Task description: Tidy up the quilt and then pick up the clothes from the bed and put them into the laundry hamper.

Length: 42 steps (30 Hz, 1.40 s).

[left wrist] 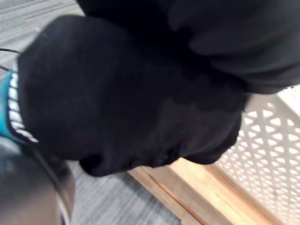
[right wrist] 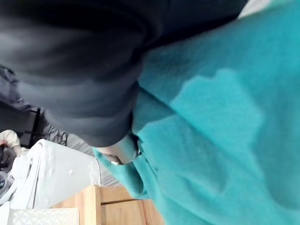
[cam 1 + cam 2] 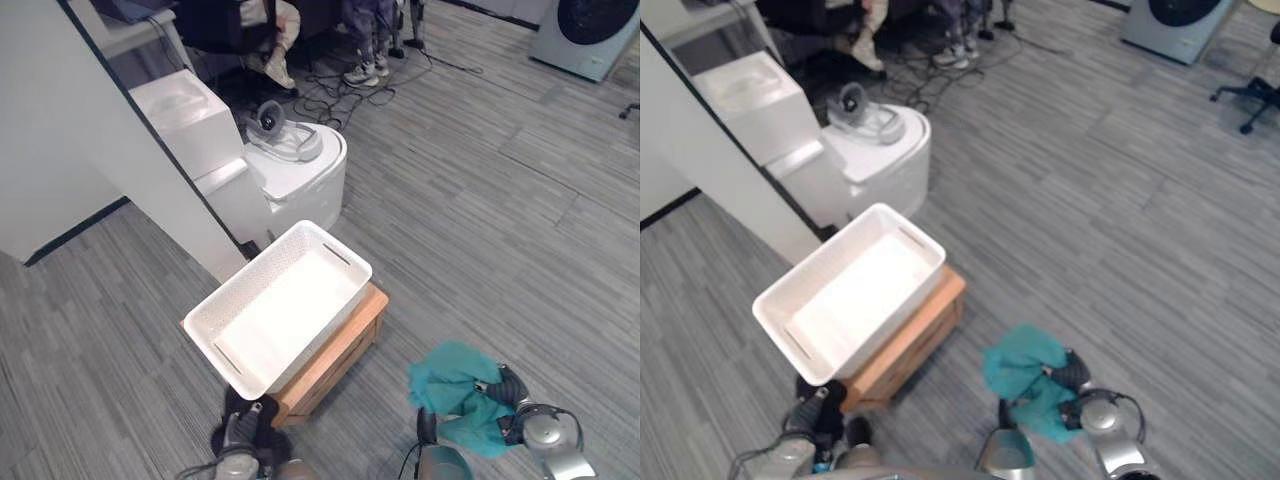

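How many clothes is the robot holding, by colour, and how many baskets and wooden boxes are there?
Teal clothes: 1, in the right hand
Black clothes: 1, in the left hand
White hamper: 1
Wooden crate under it: 1
Total: 4

The right hand (image 3: 510, 405) hides its fingers in teal cloth (image 3: 455, 385); black cloth (image 1: 131, 93) covers the left hand's.

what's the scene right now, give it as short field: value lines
hamper: white perforated laundry hamper, looks empty, sits tilted on a low wooden stand
right hand: right hand holds a teal garment, to the right of the hamper, not yet over it
left hand: left hand low beside the stand, with black cloth; fingers hidden
floor: grey carpet
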Motion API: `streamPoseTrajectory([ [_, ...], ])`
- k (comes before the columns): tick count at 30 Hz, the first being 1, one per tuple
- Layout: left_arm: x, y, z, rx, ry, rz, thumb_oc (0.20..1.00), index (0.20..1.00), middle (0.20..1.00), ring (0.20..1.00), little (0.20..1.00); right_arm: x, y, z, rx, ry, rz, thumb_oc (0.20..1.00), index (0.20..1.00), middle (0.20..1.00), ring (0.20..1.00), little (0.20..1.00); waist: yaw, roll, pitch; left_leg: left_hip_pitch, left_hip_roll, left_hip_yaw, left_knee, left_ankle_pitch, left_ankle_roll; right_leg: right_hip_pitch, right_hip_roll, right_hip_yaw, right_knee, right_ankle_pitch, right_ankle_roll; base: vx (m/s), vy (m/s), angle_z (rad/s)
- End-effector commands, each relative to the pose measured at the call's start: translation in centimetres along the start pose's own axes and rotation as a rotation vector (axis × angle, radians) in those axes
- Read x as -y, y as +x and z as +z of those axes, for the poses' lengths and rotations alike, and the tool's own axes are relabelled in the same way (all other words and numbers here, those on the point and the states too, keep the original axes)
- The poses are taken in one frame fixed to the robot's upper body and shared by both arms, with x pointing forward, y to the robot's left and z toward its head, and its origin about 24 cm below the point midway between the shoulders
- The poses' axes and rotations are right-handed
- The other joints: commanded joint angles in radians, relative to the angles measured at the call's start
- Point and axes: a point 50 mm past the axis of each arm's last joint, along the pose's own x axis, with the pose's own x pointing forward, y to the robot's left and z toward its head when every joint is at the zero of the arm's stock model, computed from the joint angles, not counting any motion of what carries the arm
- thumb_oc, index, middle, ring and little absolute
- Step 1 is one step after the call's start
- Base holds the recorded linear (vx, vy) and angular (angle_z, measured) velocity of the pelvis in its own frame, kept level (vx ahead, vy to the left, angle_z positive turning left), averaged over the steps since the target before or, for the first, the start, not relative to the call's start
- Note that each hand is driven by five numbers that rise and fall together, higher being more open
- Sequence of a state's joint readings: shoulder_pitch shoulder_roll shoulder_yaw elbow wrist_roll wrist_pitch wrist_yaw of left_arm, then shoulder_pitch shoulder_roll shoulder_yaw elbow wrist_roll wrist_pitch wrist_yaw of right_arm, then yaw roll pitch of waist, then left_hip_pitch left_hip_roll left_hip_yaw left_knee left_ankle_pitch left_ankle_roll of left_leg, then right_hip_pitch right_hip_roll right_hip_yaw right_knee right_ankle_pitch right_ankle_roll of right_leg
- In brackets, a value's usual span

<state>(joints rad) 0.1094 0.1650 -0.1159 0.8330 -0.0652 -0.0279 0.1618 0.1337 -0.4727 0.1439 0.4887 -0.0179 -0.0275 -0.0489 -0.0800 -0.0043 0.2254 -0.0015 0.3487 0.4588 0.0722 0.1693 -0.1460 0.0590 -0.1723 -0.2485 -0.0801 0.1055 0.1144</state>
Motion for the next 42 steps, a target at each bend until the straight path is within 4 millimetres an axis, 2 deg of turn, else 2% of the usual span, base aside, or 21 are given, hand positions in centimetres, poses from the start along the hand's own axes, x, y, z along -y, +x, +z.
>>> streamPoseTrajectory([
  [1, -3.5, 0.7, 3.1, 0.125, 0.070, 0.079, 0.200, 0.200, 0.200, 0.200, 0.200, 1.1, 1.0, 3.8, 0.159, 0.079, -0.068, 0.200, 0.200, 0.200, 0.200, 0.200, 0.021, -0.047, 0.021, -0.056, -0.026, 0.105, 0.106, -0.058, -0.020, 0.022, -0.069, 0.000, -0.002, -0.048, 0.079, -0.06, -0.288, 0.85],
  [3, -3.5, 0.6, 3.1, 0.132, 0.075, 0.077, 0.200, 0.200, 0.200, 0.200, 0.200, 2.0, 1.1, 4.1, 0.171, 0.084, -0.107, 0.200, 0.200, 0.200, 0.200, 0.200, 0.028, -0.047, 0.024, -0.100, -0.072, 0.149, 0.196, -0.111, -0.018, 0.051, -0.047, -0.053, 0.004, -0.086, 0.062, 0.00, -0.125, 1.30],
  [4, -3.7, 0.5, 2.7, 0.121, 0.084, 0.075, 0.200, 0.200, 0.200, 0.200, 0.200, 2.4, 1.1, 4.5, 0.185, 0.080, -0.121, 0.200, 0.200, 0.200, 0.200, 0.200, 0.027, -0.032, 0.008, -0.065, -0.067, 0.199, 0.137, -0.117, -0.003, 0.045, -0.037, -0.104, 0.014, -0.083, 0.071, 0.03, 0.009, 1.37],
  [6, -4.0, 0.4, 1.9, 0.083, 0.095, 0.069, 0.200, 0.200, 0.200, 0.200, 0.200, 2.7, 1.1, 5.5, 0.224, 0.060, -0.131, 0.200, 0.200, 0.200, 0.200, 0.200, 0.021, -0.022, 0.000, 0.008, -0.136, 0.161, 0.020, -0.117, 0.019, 0.048, -0.047, -0.152, 0.070, -0.078, 0.086, 0.07, 0.083, 0.89],
  [7, -4.0, 0.4, 1.9, 0.083, 0.095, 0.069, 0.200, 0.200, 0.200, 0.200, 0.200, 2.7, 1.1, 5.5, 0.224, 0.060, -0.131, 0.200, 0.200, 0.200, 0.200, 0.200, 0.020, -0.022, 0.001, 0.010, -0.138, 0.160, 0.017, -0.116, 0.020, 0.049, -0.048, -0.153, 0.071, -0.079, 0.086, 0.05, 0.140, 0.79],
  [8, -4.6, 0.6, 2.2, 0.083, 0.119, 0.078, 0.200, 0.200, 0.200, 0.200, 0.200, 3.5, 0.9, 7.0, 0.296, 0.037, -0.163, 0.200, 0.200, 0.200, 0.200, 0.200, 0.017, -0.033, 0.001, 0.049, -0.158, 0.134, -0.063, -0.112, 0.038, 0.002, -0.086, -0.182, 0.244, -0.041, 0.113, 0.01, 0.083, 0.77],
  [10, -5.4, 0.7, 2.7, 0.100, 0.126, 0.107, 0.200, 0.200, 0.200, 0.200, 0.200, 3.8, 0.7, 8.7, 0.363, 0.014, -0.176, 0.200, 0.200, 0.200, 0.200, 0.200, -0.011, -0.042, 0.024, 0.094, -0.172, 0.125, -0.121, -0.115, 0.057, -0.080, -0.139, -0.154, 0.403, 0.049, 0.147, -0.02, 0.070, 0.95],
  [11, -6.0, 0.6, 2.8, 0.104, 0.130, 0.128, 0.200, 0.200, 0.200, 0.200, 0.200, 4.2, 0.6, 9.4, 0.394, 0.004, -0.200, 0.200, 0.200, 0.200, 0.200, 0.200, -0.018, -0.040, 0.032, 0.110, -0.167, 0.120, -0.140, -0.113, 0.060, -0.118, -0.145, -0.132, 0.479, 0.065, 0.147, -0.03, 0.033, 1.23],
  [13, -6.0, 0.6, 2.8, 0.104, 0.130, 0.128, 0.200, 0.200, 0.200, 0.200, 0.200, 4.2, 0.5, 9.4, 0.394, 0.004, -0.200, 0.200, 0.200, 0.200, 0.200, 0.200, -0.016, -0.042, 0.030, 0.108, -0.170, 0.122, -0.140, -0.113, 0.061, -0.127, -0.150, -0.127, 0.490, 0.060, 0.147, -0.01, -0.008, 0.89],
  [15, -6.8, 0.7, 2.9, 0.103, 0.135, 0.156, 0.200, 0.200, 0.200, 0.200, 0.200, 7.5, -0.7, 12.0, 0.519, -0.018, -0.337, 0.200, 0.200, 0.200, 0.200, 0.200, -0.035, -0.058, 0.032, 0.114, -0.154, 0.078, -0.156, -0.099, 0.053, -0.185, -0.114, -0.039, 0.445, 0.070, 0.147, 0.04, -0.086, 0.43],
  [18, -6.6, 1.0, 3.1, 0.092, 0.168, 0.137, 0.200, 0.200, 0.200, 0.200, 0.200, 9.9, -1.9, 14.0, 0.614, -0.038, -0.421, 0.200, 0.200, 0.200, 0.200, 0.200, -0.061, -0.083, 0.020, 0.108, -0.163, 0.006, -0.159, -0.116, 0.033, -0.166, -0.069, 0.060, 0.217, 0.024, 0.131, 0.12, -0.132, 1.18],
  [21, -6.5, 1.2, 3.2, 0.087, 0.183, 0.128, 0.200, 0.200, 0.200, 0.200, 0.200, 12.0, -3.0, 16.2, 0.708, -0.068, -0.487, 0.200, 0.200, 0.200, 0.200, 0.200, -0.072, -0.102, -0.003, 0.111, -0.187, -0.039, -0.159, -0.141, 0.034, -0.147, -0.040, 0.160, 0.061, 0.043, 0.132, 0.14, -0.074, 0.80],
  [24, -6.3, 1.1, 2.7, 0.074, 0.192, 0.117, 0.200, 0.200, 0.200, 0.200, 0.200, 12.4, -3.4, 18.2, 0.776, -0.119, -0.498, 0.200, 0.200, 0.200, 0.200, 0.200, -0.054, -0.111, -0.017, 0.123, -0.198, -0.039, -0.159, -0.138, 0.033, -0.120, -0.049, 0.152, 0.037, 0.058, 0.136, 0.08, -0.058, 0.41],
  [25, -5.7, 1.1, 2.5, 0.077, 0.215, 0.089, 0.200, 0.200, 0.200, 0.200, 0.200, 13.7, -4.2, 21.1, 0.864, -0.192, -0.518, 0.200, 0.200, 0.200, 0.200, 0.200, -0.040, -0.107, -0.031, 0.124, -0.195, -0.044, -0.159, -0.138, 0.027, -0.100, -0.037, 0.156, 0.010, 0.061, 0.136, 0.08, -0.064, 0.21],
  [26, -5.7, 1.1, 2.5, 0.078, 0.213, 0.088, 0.200, 0.200, 0.200, 0.200, 0.200, 13.7, -4.2, 21.2, 0.865, -0.193, -0.517, 0.200, 0.200, 0.200, 0.200, 0.200, -0.042, -0.105, -0.030, 0.124, -0.195, -0.045, -0.159, -0.138, 0.026, -0.099, -0.036, 0.155, 0.010, 0.061, 0.136, 0.10, -0.078, 0.14],
  [30, -4.8, 1.0, 2.1, 0.065, 0.227, 0.056, 0.200, 0.200, 0.200, 0.200, 0.200, 13.2, -4.0, 25.2, 0.952, -0.278, -0.439, 0.200, 0.200, 0.200, 0.200, 0.200, -0.006, -0.088, -0.031, 0.115, -0.186, -0.059, -0.159, -0.123, 0.013, -0.084, -0.030, 0.127, -0.006, 0.055, 0.128, 0.06, -0.059, 0.01],
  [35, -4.2, 1.1, 2.5, 0.090, 0.207, 0.045, 0.200, 0.200, 0.200, 0.200, 0.200, 12.1, -2.0, 25.5, 0.884, -0.348, -0.368, 0.200, 0.200, 0.200, 0.200, 0.200, 0.009, -0.065, -0.010, 0.090, -0.178, -0.074, -0.159, -0.106, 0.003, -0.094, -0.029, 0.109, -0.007, 0.052, 0.122, 0.00, -0.049, 0.01],
  [37, -4.2, 1.1, 2.9, 0.108, 0.200, 0.042, 0.200, 0.200, 0.200, 0.200, 0.200, 11.8, -0.8, 24.8, 0.820, -0.360, -0.351, 0.200, 0.200, 0.200, 0.200, 0.200, 0.014, -0.050, -0.002, 0.073, -0.175, -0.083, -0.159, -0.099, 0.000, -0.103, -0.030, 0.099, -0.007, 0.052, 0.119, -0.03, -0.055, 0.20],
  [38, -4.2, 1.0, 3.8, 0.152, 0.188, 0.045, 0.200, 0.200, 0.200, 0.200, 0.200, 11.3, 0.7, 23.4, 0.732, -0.366, -0.331, 0.200, 0.200, 0.200, 0.200, 0.200, 0.020, -0.024, 0.015, 0.049, -0.174, -0.092, -0.159, -0.088, -0.003, -0.117, -0.034, 0.091, -0.007, 0.058, 0.119, -0.03, -0.056, 0.37],
  [39, -4.2, 1.0, 3.8, 0.151, 0.188, 0.046, 0.200, 0.200, 0.200, 0.200, 0.200, 11.3, 0.7, 23.4, 0.732, -0.366, -0.331, 0.200, 0.200, 0.200, 0.200, 0.200, 0.019, -0.024, 0.014, 0.048, -0.174, -0.093, -0.159, -0.088, -0.003, -0.118, -0.034, 0.091, -0.007, 0.058, 0.119, -0.05, -0.041, 0.32],
  [42, -4.7, 0.9, 5.5, 0.219, 0.153, 0.063, 0.200, 0.200, 0.200, 0.200, 0.200, 9.4, 2.3, 21.3, 0.636, -0.386, -0.282, 0.200, 0.200, 0.200, 0.200, 0.200, 0.023, 0.024, 0.027, 0.020, -0.171, -0.098, -0.159, -0.075, -0.009, -0.144, -0.038, 0.083, -0.007, 0.056, 0.119, -0.04, -0.002, 0.12],
])
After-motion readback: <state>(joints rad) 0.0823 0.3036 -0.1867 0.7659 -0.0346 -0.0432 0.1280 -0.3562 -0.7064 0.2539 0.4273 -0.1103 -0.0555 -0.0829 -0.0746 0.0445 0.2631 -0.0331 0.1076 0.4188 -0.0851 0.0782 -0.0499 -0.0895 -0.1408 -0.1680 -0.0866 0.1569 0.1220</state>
